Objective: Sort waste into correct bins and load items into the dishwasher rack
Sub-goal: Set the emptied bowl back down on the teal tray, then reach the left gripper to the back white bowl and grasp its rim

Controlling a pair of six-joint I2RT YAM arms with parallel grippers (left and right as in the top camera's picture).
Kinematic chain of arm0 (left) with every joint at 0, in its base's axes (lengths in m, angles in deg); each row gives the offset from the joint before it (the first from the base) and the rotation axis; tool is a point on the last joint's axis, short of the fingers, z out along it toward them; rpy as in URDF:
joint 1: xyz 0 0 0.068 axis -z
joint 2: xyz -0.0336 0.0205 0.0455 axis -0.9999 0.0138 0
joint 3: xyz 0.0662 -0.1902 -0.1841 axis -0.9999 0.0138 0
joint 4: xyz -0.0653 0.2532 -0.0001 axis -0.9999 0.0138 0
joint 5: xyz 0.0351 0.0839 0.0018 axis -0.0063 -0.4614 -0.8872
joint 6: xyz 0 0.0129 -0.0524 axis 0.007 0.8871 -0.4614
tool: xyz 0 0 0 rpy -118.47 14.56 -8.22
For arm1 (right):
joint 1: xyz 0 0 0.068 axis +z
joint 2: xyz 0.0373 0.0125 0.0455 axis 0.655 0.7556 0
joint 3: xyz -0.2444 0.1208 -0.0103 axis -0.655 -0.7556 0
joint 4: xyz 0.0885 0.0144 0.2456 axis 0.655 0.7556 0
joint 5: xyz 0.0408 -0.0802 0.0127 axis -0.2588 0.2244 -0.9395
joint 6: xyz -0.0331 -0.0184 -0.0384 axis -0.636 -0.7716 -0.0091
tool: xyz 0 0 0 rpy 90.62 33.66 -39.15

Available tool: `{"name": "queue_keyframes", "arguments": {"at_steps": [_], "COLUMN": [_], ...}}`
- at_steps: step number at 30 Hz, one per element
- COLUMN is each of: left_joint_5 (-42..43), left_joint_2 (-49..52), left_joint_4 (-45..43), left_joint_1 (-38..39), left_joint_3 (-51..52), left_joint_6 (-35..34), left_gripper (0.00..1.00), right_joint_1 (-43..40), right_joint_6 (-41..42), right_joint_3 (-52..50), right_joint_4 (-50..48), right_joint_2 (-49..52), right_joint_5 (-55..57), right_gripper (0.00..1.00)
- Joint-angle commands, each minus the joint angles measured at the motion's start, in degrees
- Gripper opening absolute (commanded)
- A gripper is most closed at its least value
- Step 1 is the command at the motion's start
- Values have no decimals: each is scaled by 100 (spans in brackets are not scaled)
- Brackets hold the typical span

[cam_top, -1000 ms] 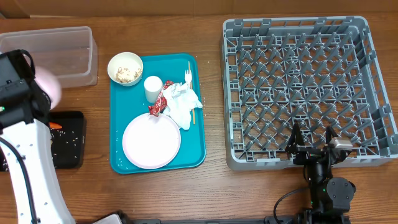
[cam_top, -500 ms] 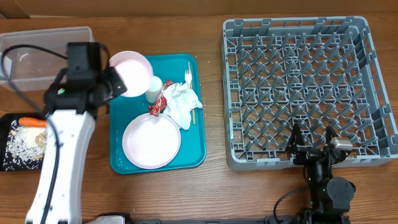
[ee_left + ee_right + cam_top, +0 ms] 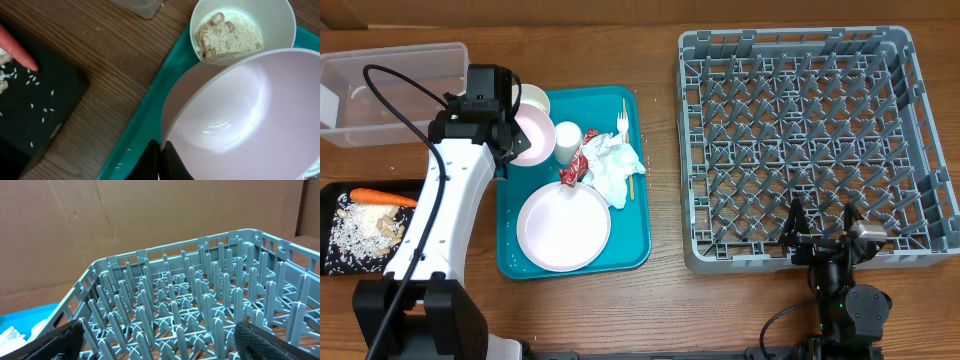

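My left gripper (image 3: 161, 161) is shut on the rim of an empty pale-pink bowl (image 3: 235, 110), held tilted over the teal tray's (image 3: 510, 250) back left corner. Just behind it sits a white bowl (image 3: 240, 25) of rice and beige scraps. The bowl in my grip (image 3: 532, 135) half hides that one from overhead. On the tray stand a white cup (image 3: 567, 141), a pink plate (image 3: 563, 226), a crumpled napkin (image 3: 615, 165), a red wrapper (image 3: 575, 160), a fork (image 3: 621, 123) and a stick (image 3: 627, 150). My right gripper (image 3: 822, 240) stands open at the grey rack's (image 3: 815, 140) front wall.
The black tray (image 3: 410, 250) at the left edge holds a carrot (image 3: 382, 197) and rice (image 3: 360, 228). A clear tub (image 3: 390, 90) sits behind it. In the right wrist view the rack's pegs (image 3: 200, 305) fill the space between my fingers (image 3: 55, 340).
The left arm swung right from over the black tray to the teal tray, carrying the pink bowl. Carrot and rice now show in the black tray. The right arm stayed still.
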Motion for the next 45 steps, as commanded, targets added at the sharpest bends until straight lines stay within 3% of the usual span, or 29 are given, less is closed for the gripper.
{"name": "queue_keyframes", "arguments": {"at_steps": [1, 22, 23, 26, 27, 31, 38, 40, 42, 45], "left_joint_5": [-269, 675, 675, 671, 647, 468, 249, 293, 490, 1088], "left_joint_2": [-83, 1263, 1261, 1261, 1259, 1241, 1217, 1217, 1217, 1217], "left_joint_4": [11, 105, 98, 105, 116, 267, 1351, 1554, 1473, 1023], "left_joint_1": [-79, -251, -251, -251, -251, -251, -251, -249, -243, -238], "left_joint_3": [-31, -22, -24, -24, -24, -144, -1429, -1969, -2299, -2494], "left_joint_6": [-138, -518, -520, -516, -509, -315, -256, -251, -79, 763], "left_gripper": [4, 4, 7, 31, 34, 36, 42, 57, 100, 100], "right_joint_1": [-26, -24, -26, -24, -26, -24, -24, -26, -24, -26], "right_joint_6": [-20, -20, -20, -20, -20, -20, -20, -20, -20, -20], "right_joint_3": [-61, -61, -61, -61, -61, -61, -61, -61, -61, -61], "right_joint_4": [-46, -46, -46, -46, -48, -46, -46, -46, -46, -46], "right_joint_2": [-57, -57, -57, -57, -57, -57, -57, -57, -57, -57], "right_joint_5": [57, 57, 57, 57, 57, 57, 57, 57, 57, 57], "right_gripper": [100, 100, 100, 100, 100, 100, 100, 100, 100, 100]}}
